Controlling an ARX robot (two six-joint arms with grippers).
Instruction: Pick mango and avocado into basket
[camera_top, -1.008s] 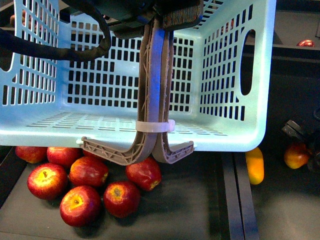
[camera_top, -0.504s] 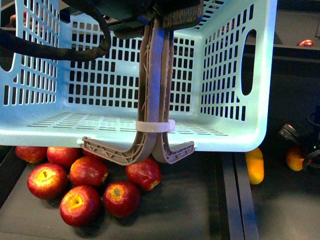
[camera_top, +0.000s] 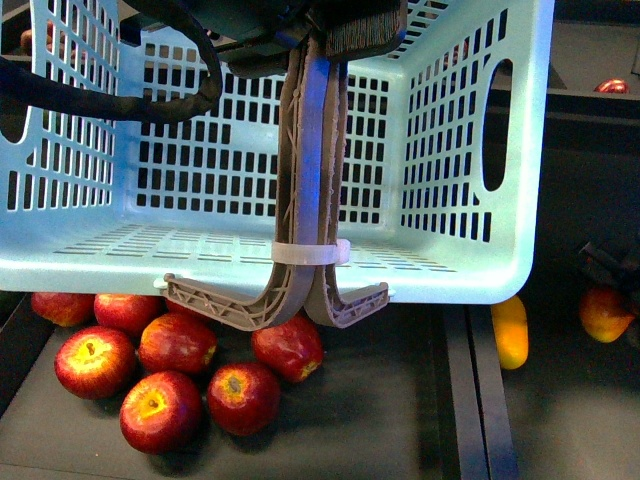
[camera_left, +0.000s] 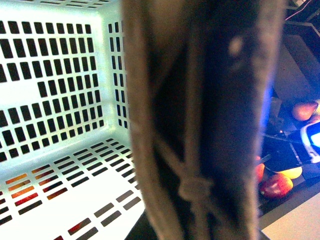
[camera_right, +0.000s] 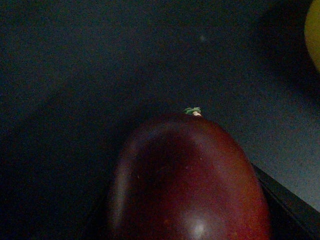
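Basket (camera_top: 480, 280), light aqua slotted plastic, rectangular, held up off dark grey table (camera_top: 400, 430) and filling most of front view. Open side tilted toward camera; no fruit seen inside. Hung by brown-grey swing handle (camera_top: 318, 170); same handle, blurred, across centre of left wrist view (camera_left: 200, 125).

Left claw (camera_top: 325, 35) at top edge of front view, dark, clamped together on basket's handle, carrying the load.

Heap of round red apples (camera_top: 180, 370) on table under basket's near edge. Not wanted.

Dark red elongated mango (camera_top: 607, 312) at far right of table, well apart from apples. Same fruit looming large in right wrist view (camera_right: 185, 185), small green stem nub at its far end.

Right claw (camera_top: 605, 265) just above mango, touching or nearly so. Fingers only partly in sight in wrist view, so cannot tell whether apart or closed on fruit.

Yellow oblong fruit (camera_top: 510, 330) between basket corner and mango, top end at rim.

White zip tie (camera_top: 310, 252) round handle, low down.

Avocado not found in any view.

Step in hand, by judgement: right arm's pick of mango, grasp either forming or just made. Next move calls for firm hold across narrow middle, lift clear of table, carry over basket's high side wall, release inside. Then search for avocado, possibly hidden behind basket.
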